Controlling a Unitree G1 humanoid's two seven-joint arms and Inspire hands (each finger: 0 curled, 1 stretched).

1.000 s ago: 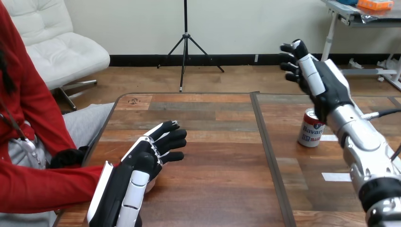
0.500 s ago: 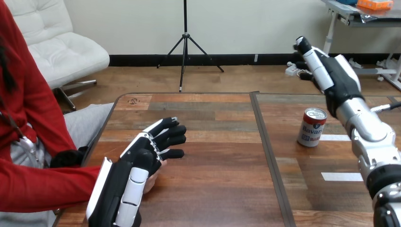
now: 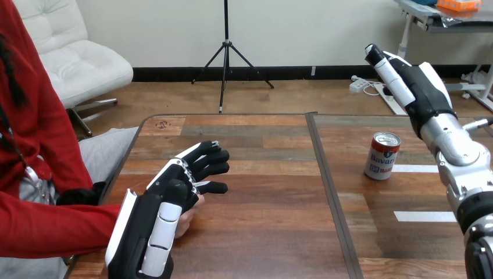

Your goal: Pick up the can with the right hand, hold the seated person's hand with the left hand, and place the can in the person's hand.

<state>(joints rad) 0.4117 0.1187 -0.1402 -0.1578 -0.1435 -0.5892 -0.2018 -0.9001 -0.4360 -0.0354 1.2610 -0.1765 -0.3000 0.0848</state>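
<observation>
I moved my right hand (image 3: 420, 92) aside, fingers loose, so the can (image 3: 382, 155) stood free, not grabbed yet. My left hand (image 3: 156, 225) lay loose over the person's hand (image 3: 188, 217).

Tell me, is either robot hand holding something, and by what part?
Nothing is held. The right hand is raised, apart from the can; the left hand lies with straight fingers over the person's hand.

Seemingly a robotics lab. A wooden table (image 3: 261, 192) bears white tape marks (image 3: 424, 216) at four o'clock. A person (image 3: 35, 174) sits at nine o'clock.
</observation>
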